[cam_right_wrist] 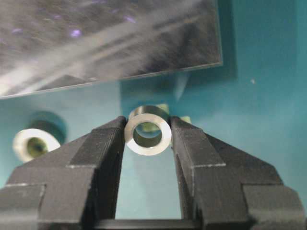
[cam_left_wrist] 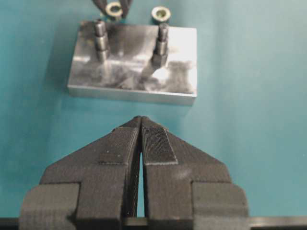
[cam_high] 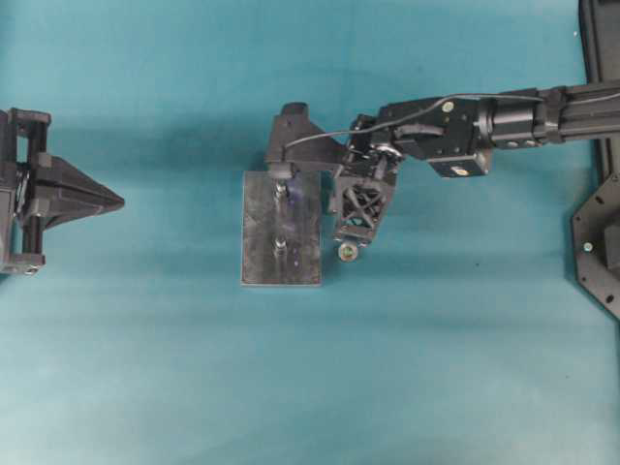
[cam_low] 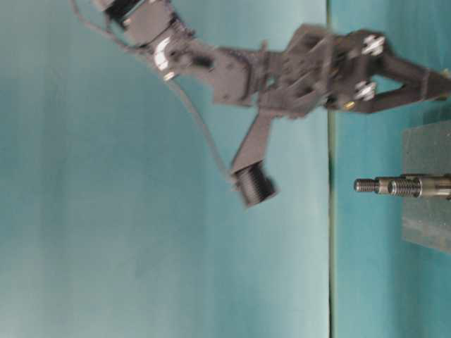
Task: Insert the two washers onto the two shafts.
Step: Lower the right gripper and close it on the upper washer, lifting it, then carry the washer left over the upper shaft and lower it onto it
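Black fingers point(cam_right_wrist: 108, 143) of the right gripper point(cam_right_wrist: 147, 143) flank a washer point(cam_right_wrist: 147, 136) in the right wrist view, one on each side with the ring between their tips; they appear to touch its rim, so I judge the pinch made or all but made, though whether it is firm I cannot tell. This washer sits low, just beside the plate point(cam_high: 254, 232), on or barely off the teal surface point(cam_high: 436, 368). A second washer point(cam_right_wrist: 32, 144) lies on the surface near it, apart from the fingers.

On the plate stand two shafts point(cam_left_wrist: 100, 39), both upright and both bare: no ring sits on either.

Left gripper point(cam_left_wrist: 140, 139) rests well apart from the plate, its fingers pressed together and holding nothing.

So the pickup is about done, in my reading. Still left: lifting the washer, carrying it over a shaft, lining its hole up with the threaded tip, lowering it on, and letting go.
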Controlling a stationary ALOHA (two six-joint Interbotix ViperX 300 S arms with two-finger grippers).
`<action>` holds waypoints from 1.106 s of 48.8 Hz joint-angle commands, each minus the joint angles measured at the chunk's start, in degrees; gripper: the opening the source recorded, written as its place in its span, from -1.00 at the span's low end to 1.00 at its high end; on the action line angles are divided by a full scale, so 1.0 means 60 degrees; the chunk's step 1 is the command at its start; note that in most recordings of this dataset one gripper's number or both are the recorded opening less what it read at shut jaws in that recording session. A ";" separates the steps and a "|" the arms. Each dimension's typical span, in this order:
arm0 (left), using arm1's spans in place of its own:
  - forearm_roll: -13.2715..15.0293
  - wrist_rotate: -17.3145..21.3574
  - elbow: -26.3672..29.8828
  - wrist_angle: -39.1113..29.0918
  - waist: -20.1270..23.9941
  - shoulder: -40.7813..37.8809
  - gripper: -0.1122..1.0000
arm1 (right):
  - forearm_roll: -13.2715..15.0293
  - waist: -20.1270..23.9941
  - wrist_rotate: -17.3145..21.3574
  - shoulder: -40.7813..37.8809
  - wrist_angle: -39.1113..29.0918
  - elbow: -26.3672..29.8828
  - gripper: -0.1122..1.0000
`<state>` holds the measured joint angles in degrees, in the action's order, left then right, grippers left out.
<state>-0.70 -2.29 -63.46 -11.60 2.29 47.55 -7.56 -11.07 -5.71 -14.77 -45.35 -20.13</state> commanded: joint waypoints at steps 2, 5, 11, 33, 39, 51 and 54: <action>-0.0015 0.0015 0.0278 0.0044 0.0015 -0.0029 -0.80 | -0.0015 -0.0073 -0.0029 0.0557 -0.0850 0.0894 -0.20; -0.0015 0.0029 0.0293 0.0044 0.0015 -0.0015 -0.80 | -0.0015 -0.0088 -0.0029 0.0513 -0.1318 0.1274 -0.20; -0.0015 0.0015 0.0264 0.0044 0.0015 -0.0015 -0.80 | 0.0015 -0.0073 -0.0059 0.0381 -0.2021 0.2036 -0.20; -0.0015 0.0015 0.0234 0.0044 0.0015 0.0044 -0.80 | 0.0015 0.0103 -0.0161 -0.0469 -0.2666 0.3809 -0.20; -0.0015 0.0015 0.0234 0.0044 0.0015 0.0044 -0.80 | 0.0073 0.0117 -0.0161 -0.0659 -0.2666 0.4043 -0.20; -0.0015 0.0015 0.0205 0.0044 0.0015 0.0044 -0.80 | 0.0205 0.0132 -0.0161 -0.0806 -0.2739 0.4233 -0.20; -0.0015 0.0015 0.0176 0.0044 0.0015 0.0059 -0.80 | 0.0205 0.0146 -0.0161 -0.0820 -0.2827 0.4233 -0.20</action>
<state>-0.62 -2.20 -63.37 -11.60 2.29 47.99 -6.42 -10.63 -5.89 -20.92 -61.88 3.78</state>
